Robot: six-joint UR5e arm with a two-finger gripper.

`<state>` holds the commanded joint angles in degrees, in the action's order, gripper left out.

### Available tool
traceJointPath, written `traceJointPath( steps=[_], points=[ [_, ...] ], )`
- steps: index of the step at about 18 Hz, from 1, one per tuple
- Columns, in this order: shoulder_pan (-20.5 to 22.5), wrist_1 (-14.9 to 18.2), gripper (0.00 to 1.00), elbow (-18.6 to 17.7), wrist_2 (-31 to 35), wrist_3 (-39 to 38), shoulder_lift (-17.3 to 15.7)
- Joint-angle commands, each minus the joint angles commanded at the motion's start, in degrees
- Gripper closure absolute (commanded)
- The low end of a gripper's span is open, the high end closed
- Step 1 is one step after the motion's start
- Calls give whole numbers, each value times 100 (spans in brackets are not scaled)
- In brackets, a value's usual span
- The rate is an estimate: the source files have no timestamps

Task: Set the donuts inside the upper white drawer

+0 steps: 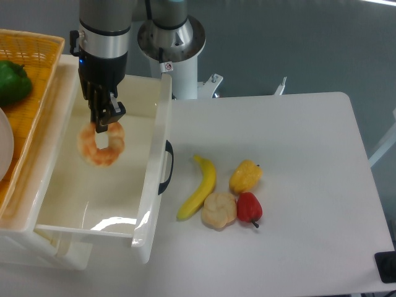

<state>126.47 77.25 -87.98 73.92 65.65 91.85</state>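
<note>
A golden-orange ring donut [101, 144] with pale patches hangs from my gripper [103, 122], which is shut on its upper rim. Both are over the inside of the upper white drawer [146, 204], a deep glossy box pulled open with a dark curved handle [166, 167] on its front wall. The donut is tilted and sits over the drawer's middle-left part; I cannot tell whether it touches the floor.
An orange woven basket [38, 68] with a green pepper [12, 81] stands left of the drawer. On the table to the right lie a banana [199, 186], a pale lumpy round item [219, 210], a yellow pepper [245, 176] and a red pepper [249, 208].
</note>
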Motion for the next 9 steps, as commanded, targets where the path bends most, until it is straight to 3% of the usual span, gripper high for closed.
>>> traceJointPath(
  steps=[5,9],
  points=[
    [70,-35,0,44,-52,-122,9],
    [701,-35,0,53,-53,-220,0]
  ],
)
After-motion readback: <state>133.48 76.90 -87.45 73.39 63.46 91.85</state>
